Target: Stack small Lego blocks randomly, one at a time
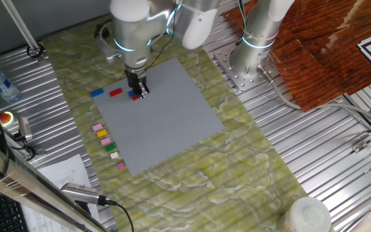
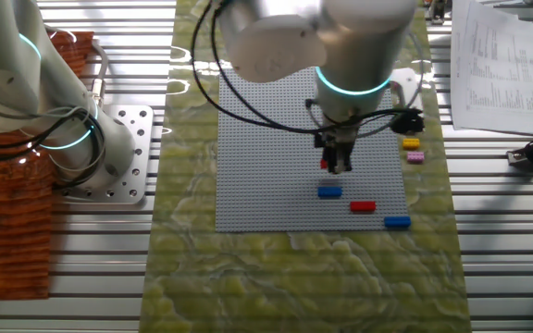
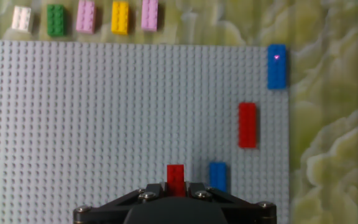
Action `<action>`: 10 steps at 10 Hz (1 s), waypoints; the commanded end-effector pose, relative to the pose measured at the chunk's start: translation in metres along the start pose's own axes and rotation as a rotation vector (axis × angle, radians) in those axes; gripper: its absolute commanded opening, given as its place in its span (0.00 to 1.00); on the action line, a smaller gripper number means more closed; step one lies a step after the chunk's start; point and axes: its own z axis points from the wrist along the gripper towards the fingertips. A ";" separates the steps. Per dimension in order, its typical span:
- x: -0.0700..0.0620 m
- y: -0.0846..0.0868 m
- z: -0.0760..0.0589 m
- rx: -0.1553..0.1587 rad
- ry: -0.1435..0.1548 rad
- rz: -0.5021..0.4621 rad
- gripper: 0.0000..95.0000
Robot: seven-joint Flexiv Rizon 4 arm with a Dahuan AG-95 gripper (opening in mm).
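Red brick [image 3: 176, 178] is sitting pinched between the closed fingers of the gripper [image 3: 176, 194] low over the grey baseplate [image 3: 104, 124], so a pick or carry step is looking underway; next it is needing a move down beside the small blue brick [image 3: 217, 176] just to its right and a square press onto the baseplate's studs. Further right the long red brick [image 3: 247, 125] and edge blue brick [image 3: 276, 66] are lying apart, and the cream [image 3: 22, 18], green [image 3: 56, 19], pink [image 3: 86, 16] and yellow [image 3: 120, 17] bricks are waiting off the plate, nothing blocking.

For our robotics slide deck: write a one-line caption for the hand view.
Gripper holding a red brick over the grey baseplate, beside a blue brick.
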 end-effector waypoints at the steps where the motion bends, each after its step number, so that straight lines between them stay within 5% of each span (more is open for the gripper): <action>1: -0.002 0.001 0.000 -0.008 -0.001 0.005 0.00; 7: -0.002 0.001 0.000 -0.014 0.024 -0.005 0.00; 10: -0.002 0.001 0.000 -0.014 -0.006 -0.007 0.00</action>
